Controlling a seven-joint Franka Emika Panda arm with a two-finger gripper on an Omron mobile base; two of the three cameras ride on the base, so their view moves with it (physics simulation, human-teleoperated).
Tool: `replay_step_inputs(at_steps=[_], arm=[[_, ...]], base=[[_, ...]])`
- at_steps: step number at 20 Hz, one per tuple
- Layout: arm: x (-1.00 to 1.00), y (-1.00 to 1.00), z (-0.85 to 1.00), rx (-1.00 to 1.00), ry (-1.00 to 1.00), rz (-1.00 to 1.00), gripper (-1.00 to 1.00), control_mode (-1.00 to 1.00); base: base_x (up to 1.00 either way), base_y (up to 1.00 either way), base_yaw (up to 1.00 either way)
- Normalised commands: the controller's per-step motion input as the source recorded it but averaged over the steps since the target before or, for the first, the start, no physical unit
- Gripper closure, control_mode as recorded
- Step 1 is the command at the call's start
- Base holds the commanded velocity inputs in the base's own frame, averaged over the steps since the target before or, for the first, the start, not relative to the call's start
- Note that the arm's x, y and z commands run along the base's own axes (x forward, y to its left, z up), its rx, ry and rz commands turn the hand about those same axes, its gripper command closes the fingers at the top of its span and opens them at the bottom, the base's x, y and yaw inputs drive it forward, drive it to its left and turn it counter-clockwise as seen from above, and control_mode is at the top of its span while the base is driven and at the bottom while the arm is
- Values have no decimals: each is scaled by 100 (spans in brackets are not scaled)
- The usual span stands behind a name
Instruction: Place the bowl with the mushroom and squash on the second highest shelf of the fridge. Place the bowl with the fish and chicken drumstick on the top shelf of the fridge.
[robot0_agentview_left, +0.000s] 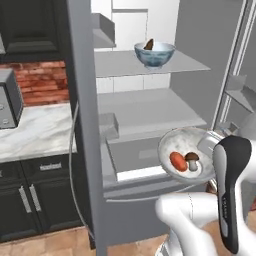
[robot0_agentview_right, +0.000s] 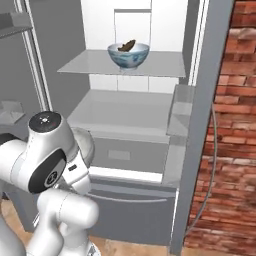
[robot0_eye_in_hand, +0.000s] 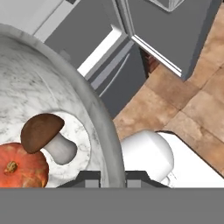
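Where fridge (robot0_agentview_left: 200, 75) stands open, brick wall (robot0_agentview_right: 235, 125), counter (robot0_agentview_left: 35, 132)

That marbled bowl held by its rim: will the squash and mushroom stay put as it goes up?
The marbled bowl looks rigid, pinched at its rim by the gripper, so it may tilt. The round squash could roll; the mushroom likely slides, but the deep wall should contain both.

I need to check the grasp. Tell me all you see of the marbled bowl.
The bowl is round, pale grey-white, faintly marbled, like stone. It tilts slightly, held in the air before the open fridge, below the two upper shelves. Inside lie a mushroom and an orange squash, touching. The gripper pinches its rim, one jaw each side.
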Motion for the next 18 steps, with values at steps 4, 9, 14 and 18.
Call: replay_step_inputs(at_steps=[4,9,14,18], arm=[[0,0,0,0,0,0,100,100],[0,0,0,0,0,0,100,100],[0,0,0,0,0,0,100,100],[99,-5,-1,2,1,-4,100,-100]], base=[[67,-2,8],[86,6,0],[85,8,0],[0,0,0]])
